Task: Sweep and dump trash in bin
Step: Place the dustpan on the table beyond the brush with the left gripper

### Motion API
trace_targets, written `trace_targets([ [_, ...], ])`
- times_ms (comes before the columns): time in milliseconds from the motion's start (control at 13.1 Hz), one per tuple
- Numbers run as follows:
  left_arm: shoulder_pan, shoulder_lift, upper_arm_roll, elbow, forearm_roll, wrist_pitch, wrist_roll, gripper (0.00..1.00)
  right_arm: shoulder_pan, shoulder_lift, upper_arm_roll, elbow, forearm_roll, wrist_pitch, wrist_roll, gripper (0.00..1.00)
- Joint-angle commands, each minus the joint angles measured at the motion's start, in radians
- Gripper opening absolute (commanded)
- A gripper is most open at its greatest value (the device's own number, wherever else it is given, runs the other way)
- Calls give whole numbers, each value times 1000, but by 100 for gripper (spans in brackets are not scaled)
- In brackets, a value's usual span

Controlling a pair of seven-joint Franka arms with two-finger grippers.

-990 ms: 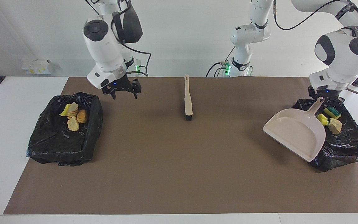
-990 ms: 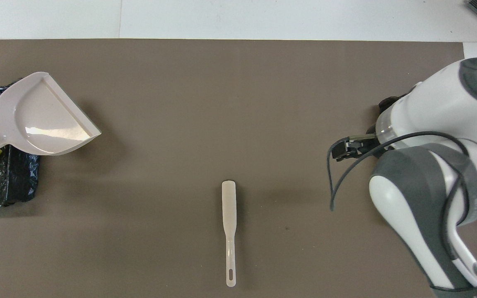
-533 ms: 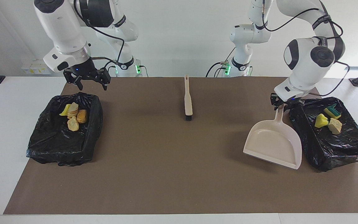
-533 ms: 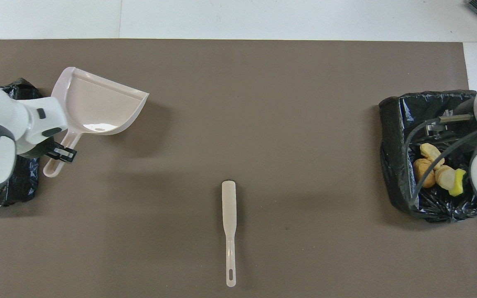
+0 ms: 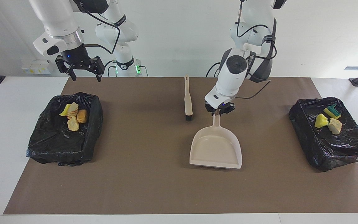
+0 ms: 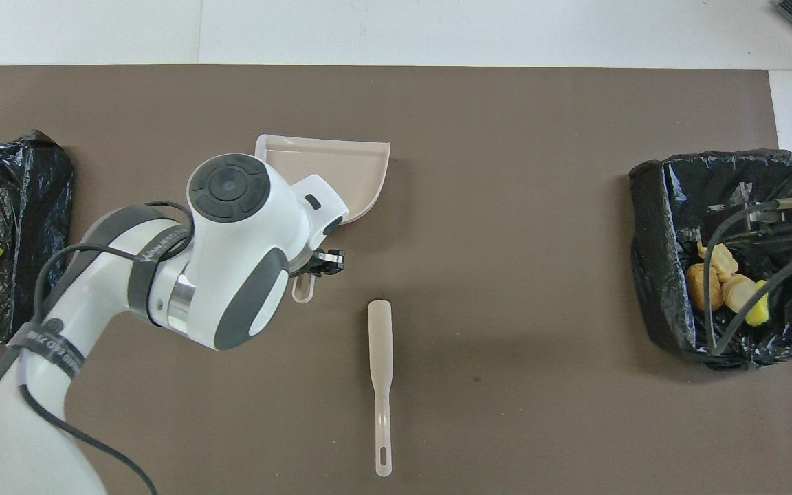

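Trash point(image 5: 73, 116) already lies in the black-lined bin point(image 5: 51, 146) at the right arm's end of the tabletop, and a second lined bin point(image 5: 337, 146) at the left arm's end holds a few more chunks point(image 5: 328, 121), so the dumping looks done. The left gripper point(image 5: 218, 112), jaws clamped on the handle, holds the empty dustpan point(image 5: 215, 147) at mid-tabletop beside the brush point(image 5: 187, 99); next it should let go. The right gripper point(image 5: 78, 67) waits, jaws wide, above the bin at the right arm's end.
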Motion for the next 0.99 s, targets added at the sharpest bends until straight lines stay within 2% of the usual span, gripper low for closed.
trace_targets([
  [0, -95, 164, 24, 154, -27, 5, -88, 0, -13, -4, -6, -6, -3, -24, -31, 100],
  [76, -139, 245, 25, 229, -17, 24, -153, 0, 11, -4, -55, 2, 6, -29, -29, 100],
  [229, -145, 263, 28, 251, -12, 36, -188, 0, 63, 4, -173, 2, 70, -24, -48, 100],
  [305, -129, 250, 30, 253, -23, 42, -188, 45, 77, 5, -176, 2, 58, -11, -75, 100],
  [381, -114, 208, 31, 242, -24, 32, -189, 99, 90, 8, -175, 2, 58, 15, -80, 100],
  [533, -89, 140, 33, 198, -24, 16, -189, 100, 84, 8, -163, 2, 72, 42, -78, 100],
  [686, -45, 111, 36, 205, -23, -31, -188, 100, 74, 7, -109, 2, 64, 42, -68, 100],
  [914, 48, 63, 36, 207, -13, -77, -154, 100, 68, -2, -89, -6, 79, 42, -68, 100],
])
